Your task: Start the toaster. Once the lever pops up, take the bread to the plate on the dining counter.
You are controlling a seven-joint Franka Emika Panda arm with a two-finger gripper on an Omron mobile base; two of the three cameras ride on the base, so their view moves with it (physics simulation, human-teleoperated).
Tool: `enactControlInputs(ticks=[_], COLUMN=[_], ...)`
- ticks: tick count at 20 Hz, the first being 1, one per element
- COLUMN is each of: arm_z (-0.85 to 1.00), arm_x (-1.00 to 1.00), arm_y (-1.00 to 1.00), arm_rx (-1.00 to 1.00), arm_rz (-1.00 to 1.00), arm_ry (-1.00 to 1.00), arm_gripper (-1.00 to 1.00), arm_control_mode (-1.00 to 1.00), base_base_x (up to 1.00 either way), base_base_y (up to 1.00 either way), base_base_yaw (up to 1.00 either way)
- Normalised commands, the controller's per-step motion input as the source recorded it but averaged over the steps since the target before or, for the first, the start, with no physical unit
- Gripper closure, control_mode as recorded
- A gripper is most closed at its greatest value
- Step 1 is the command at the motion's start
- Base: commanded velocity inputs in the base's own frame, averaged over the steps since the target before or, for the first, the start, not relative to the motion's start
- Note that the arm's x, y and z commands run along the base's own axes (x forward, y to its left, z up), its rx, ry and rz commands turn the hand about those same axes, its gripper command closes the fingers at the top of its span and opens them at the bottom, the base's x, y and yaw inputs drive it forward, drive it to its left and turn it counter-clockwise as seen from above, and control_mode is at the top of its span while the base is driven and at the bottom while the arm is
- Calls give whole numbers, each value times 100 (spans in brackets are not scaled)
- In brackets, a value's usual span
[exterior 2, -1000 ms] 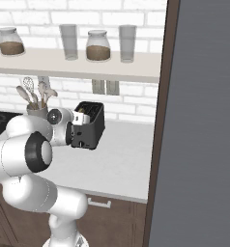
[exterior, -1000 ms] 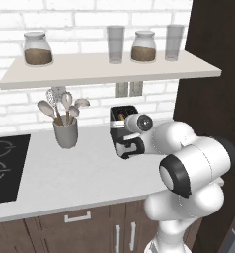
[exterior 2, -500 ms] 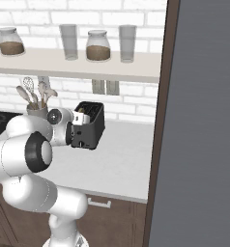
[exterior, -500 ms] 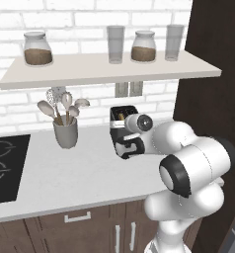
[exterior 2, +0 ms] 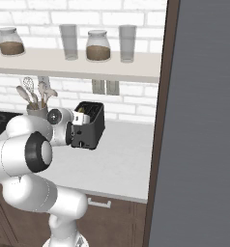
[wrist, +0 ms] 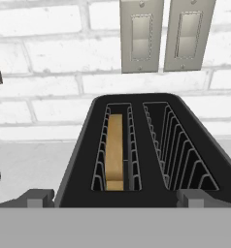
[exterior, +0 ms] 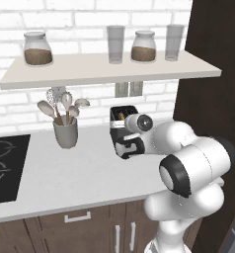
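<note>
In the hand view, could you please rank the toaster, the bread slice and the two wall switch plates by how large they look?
1. The toaster, by far the largest.
2. The two switch plates, left and right, which look alike, so I won't rank them apart; both are cut off at the top.
3. The bread, seen edge-on in the left slot.

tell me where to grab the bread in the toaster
Grip the bread's top edge, coming straight down from above. It stands on edge in the left slot of the toaster, so only that thin top edge shows between the wire guides. Put one finger on each flat face, with the jaws spanning the slice's thickness.
</note>
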Motion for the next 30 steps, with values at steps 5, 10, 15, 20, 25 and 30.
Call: enactControlInputs(ticks=[5,10,15,20,25,30], arm_z=[0,0,0,0,0,0], arm_x=[0,0,0,0,0,0], arm_y=[0,0,0,0,0,0], arm_rx=[0,0,0,0,0,0], arm_rz=[0,0,0,0,0,0], arm_ry=[0,0,0,0,0,0], arm_gripper=[-100,-100,-100,-100,-100,-100], arm_control_mode=[-100,-100,-100,-100,-100,-100], base_base_x=[0,0,0,0,0,0], base_base_y=[0,0,0,0,0,0], base_base_yaw=[0,0,0,0,0,0])
